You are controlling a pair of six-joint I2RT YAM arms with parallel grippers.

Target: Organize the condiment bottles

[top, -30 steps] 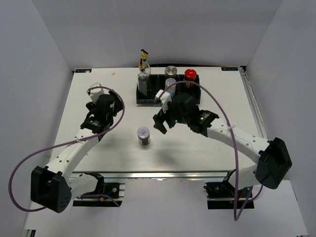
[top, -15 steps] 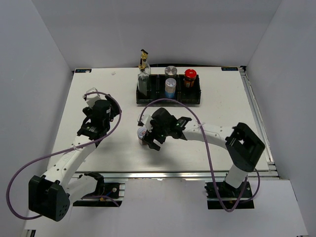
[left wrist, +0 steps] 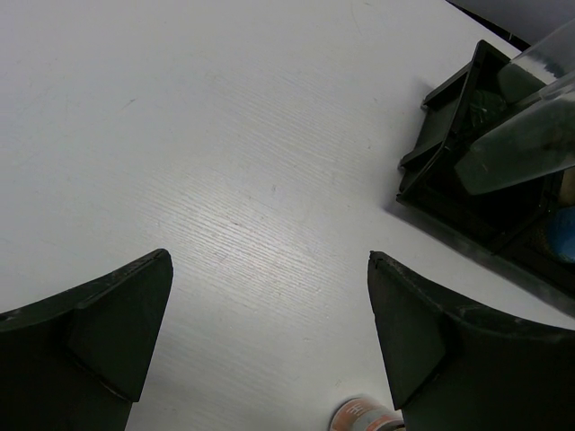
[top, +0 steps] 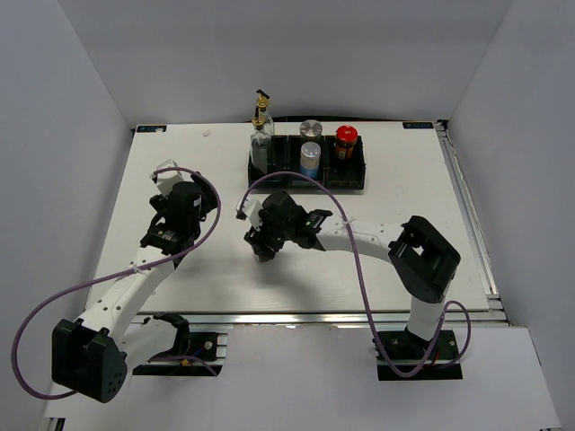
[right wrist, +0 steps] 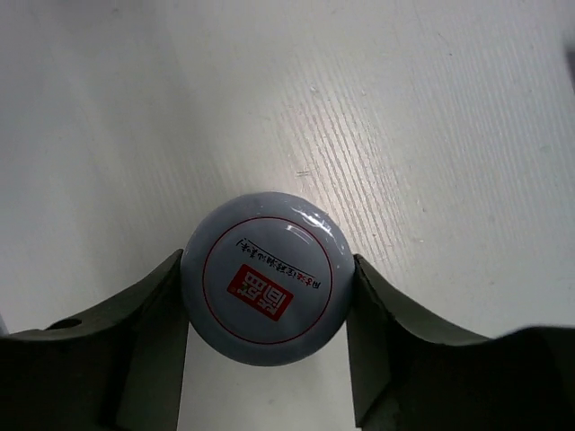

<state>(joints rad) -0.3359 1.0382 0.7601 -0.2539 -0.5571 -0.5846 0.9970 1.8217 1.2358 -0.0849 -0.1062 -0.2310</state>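
The small brown jar point(right wrist: 267, 289) stands mid-frame on the table point(top: 422, 206), outside the black tray point(top: 332, 185), the right gripper point(right wrist: 268, 269) apparently clamped on its lid. Cruets point(top: 260, 148), shaker point(top: 310, 160), cylinder point(top: 310, 128) and red-capped jar point(top: 346, 140) already sit in the tray above; this one is left to do. The left gripper point(left wrist: 269, 262) gapes, empty.

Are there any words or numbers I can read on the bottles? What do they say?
Lid of the small jar: two white Chinese characters in a red square, tilted; I can't read them surely.
Same lid: a curved row of tiny black characters, too small to read.
Blue shaker label: too small to read.
Red-capped jar label: too small to read.
No readable numbers.
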